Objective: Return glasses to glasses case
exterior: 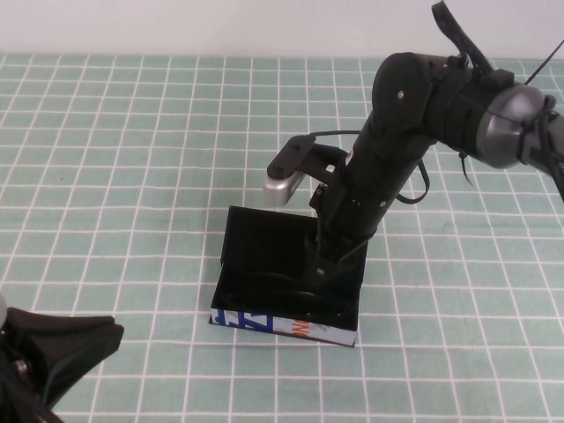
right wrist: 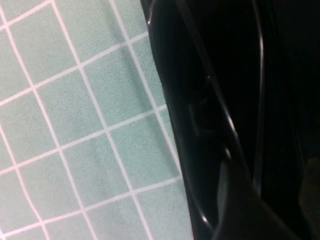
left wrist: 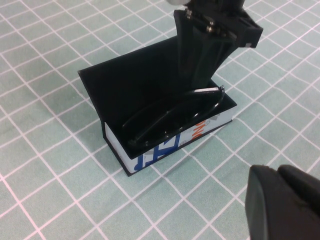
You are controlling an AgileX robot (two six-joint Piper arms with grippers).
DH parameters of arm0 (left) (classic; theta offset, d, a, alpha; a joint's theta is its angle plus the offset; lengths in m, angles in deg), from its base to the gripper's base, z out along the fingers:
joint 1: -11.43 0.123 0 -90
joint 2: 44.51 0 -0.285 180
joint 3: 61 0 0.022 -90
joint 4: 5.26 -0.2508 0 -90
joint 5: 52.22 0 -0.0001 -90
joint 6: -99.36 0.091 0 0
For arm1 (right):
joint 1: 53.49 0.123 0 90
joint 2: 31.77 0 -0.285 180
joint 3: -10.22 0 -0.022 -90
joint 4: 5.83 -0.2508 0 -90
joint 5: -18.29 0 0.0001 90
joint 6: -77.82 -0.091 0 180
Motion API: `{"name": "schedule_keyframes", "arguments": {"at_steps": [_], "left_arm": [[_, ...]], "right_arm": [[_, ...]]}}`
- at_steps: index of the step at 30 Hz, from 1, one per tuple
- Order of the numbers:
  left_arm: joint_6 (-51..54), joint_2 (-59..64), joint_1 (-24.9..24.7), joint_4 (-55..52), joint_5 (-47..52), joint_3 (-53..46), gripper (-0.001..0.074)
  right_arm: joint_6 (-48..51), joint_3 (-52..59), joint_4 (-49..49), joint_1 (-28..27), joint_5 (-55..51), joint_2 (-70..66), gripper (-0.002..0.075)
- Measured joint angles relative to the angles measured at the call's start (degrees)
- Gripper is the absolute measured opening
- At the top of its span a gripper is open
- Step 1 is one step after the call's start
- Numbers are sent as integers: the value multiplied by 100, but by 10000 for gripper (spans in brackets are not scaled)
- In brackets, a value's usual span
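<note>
High view shows the glasses case (exterior: 286, 273) a little below the middle of the frame, standing open on a green mat (exterior: 132, 176) ruled with white grid lines. Its lid stands up at the back, and its front side, white with blue and orange print, faces the lower edge. The right arm (exterior: 414, 115) comes in from the upper right of the frame and slopes down into the box, so the right gripper (exterior: 328, 256) sits inside the case, over its right half. That arm and its wrist camera cover much of the case's back wall and right side, hiding the fingertips from above.

Left wrist view looks at the case from its front corner. The glasses (left wrist: 170, 117) lie inside it, thin glints tracing the lens rims and 1 arm near the right end, close under the gripper's dark body. Whether the fingers touch the frame cannot be told, but the right pincer is partly open, not clenched.

Right wrist view is nearly all black interior on the right of the frame, with green grid mat on the left; thin bright edges of the glasses run through the dark.

The left gripper (exterior: 53, 352) rests at the lower left corner of the high view, well apart from the case; its fingers are closed.
</note>
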Motion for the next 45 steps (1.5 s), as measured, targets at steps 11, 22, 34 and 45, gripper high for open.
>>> {"name": "schedule_keyframes", "arguments": {"at_steps": [11,22,34,45], "left_arm": [[0,0,0,-4,0,0,-2],[0,0,0,-27,0,0,-2],[0,0,0,-198,107,0,-2],[0,0,0,-218,122,0,-2]], "right_arm": [[-10,0,5,0,0,-375,270],[509,0,-441,0,0,-478,24],[569,0,-167,0,0,-380,22],[326,0,44,71,225,-123,22]]}}
